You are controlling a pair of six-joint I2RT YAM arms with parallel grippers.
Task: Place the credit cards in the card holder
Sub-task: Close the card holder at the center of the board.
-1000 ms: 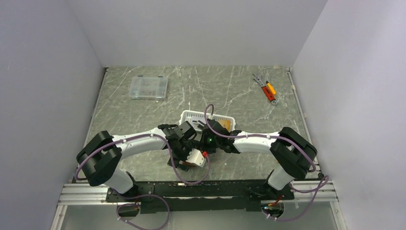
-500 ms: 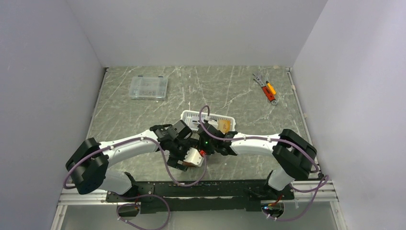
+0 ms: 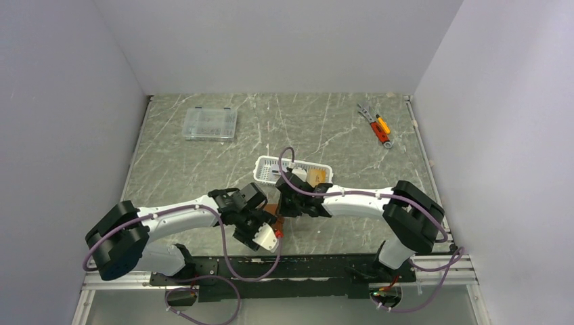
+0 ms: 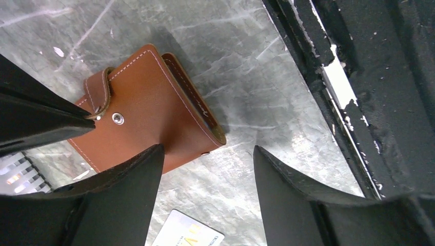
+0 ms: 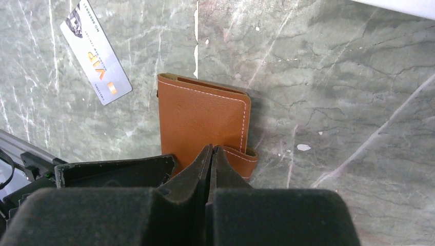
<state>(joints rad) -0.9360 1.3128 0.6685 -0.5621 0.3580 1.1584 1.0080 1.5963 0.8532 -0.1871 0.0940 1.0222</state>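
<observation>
near card holder (image 4: 154, 113), left gripper (image 4: 206, 154) angled down, jaws apart; right gripper (image 5: 211, 149) closed, tips on tab.

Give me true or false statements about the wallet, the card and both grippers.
1. The brown leather folding wallet lies folded shut on the grey marble table. True.
2. The left gripper holds the grey rectangular VIP card. False: it is open and empty; the card lies on the table.
3. The right gripper is shut, tips at the wallet's snap tab. True.
4. The wallet sits inside the white slotted plastic basket. False: it lies outside, nearer the arms.
</observation>
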